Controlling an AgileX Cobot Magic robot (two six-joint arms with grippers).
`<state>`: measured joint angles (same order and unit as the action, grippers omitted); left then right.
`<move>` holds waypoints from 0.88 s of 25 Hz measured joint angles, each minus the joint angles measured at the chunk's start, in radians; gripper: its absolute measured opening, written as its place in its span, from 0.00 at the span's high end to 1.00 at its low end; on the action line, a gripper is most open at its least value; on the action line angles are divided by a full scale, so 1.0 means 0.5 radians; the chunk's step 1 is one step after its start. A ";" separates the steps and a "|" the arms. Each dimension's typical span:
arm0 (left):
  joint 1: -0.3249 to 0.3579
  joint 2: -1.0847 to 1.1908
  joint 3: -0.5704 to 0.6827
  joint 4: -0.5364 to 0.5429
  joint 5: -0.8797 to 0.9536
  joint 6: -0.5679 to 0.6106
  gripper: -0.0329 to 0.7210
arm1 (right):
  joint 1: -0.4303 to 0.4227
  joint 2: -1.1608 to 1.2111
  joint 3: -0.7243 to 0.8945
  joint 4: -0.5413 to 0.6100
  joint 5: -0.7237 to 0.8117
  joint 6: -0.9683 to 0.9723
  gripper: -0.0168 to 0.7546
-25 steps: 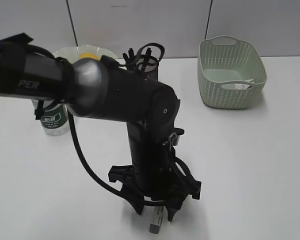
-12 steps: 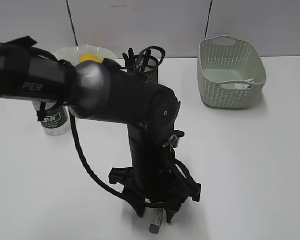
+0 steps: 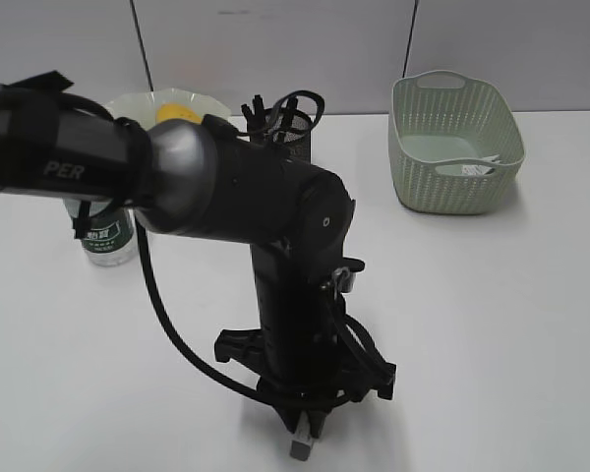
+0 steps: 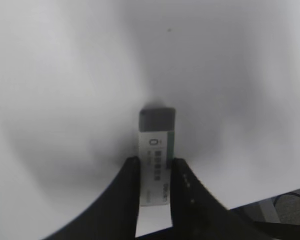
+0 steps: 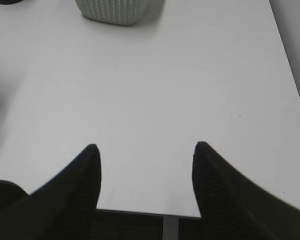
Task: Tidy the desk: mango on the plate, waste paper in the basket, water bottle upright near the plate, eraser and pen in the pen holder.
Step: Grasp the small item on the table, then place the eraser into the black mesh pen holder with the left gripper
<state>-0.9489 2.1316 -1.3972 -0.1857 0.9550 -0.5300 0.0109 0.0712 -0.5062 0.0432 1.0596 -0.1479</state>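
The eraser step is in hand. The eraser [image 4: 157, 150], a white block in a printed sleeve with a dark end, lies flat on the desk [image 3: 492, 324] near its front edge, well apart from the pen holder [image 3: 293, 133] at the back. In the left wrist view the left gripper [image 4: 156, 175] is seen closed on the eraser: both jaws are pressed against its long sides, around the near half, while the dark end projects beyond the fingertips. The long axis of the eraser is aligned with the fingers and points away from the wrist. No lift can be made out; the eraser appears to rest on the tabletop.

The right gripper [image 5: 145, 155] is held open over bare desk, with nothing between its jaws, and the basket [image 5: 112, 10] is seen beyond it.

The other items appear settled: the mango [image 3: 177, 110] is seen on the plate [image 3: 128, 103], the water bottle [image 3: 106, 236] stands beside it, and paper [image 3: 472, 169] lies in the basket.

The next move is judged to call for a straight lift, a carry to the pen holder, and a release above its mouth.
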 joint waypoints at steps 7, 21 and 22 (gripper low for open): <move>0.018 -0.133 -0.002 0.063 0.089 0.039 0.77 | 0.000 0.000 0.000 0.000 -0.002 -0.002 0.37; 0.486 -0.530 -0.284 0.240 -0.568 0.054 0.77 | 0.000 0.000 0.000 0.000 -0.004 -0.005 0.37; 0.513 -0.530 -0.284 0.267 -0.686 0.054 0.77 | 0.000 0.000 0.000 0.000 -0.004 -0.005 0.37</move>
<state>-0.6926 1.8665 -1.5393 -0.0520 0.6121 -0.5030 0.0109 0.0712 -0.5062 0.0432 1.0576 -0.1503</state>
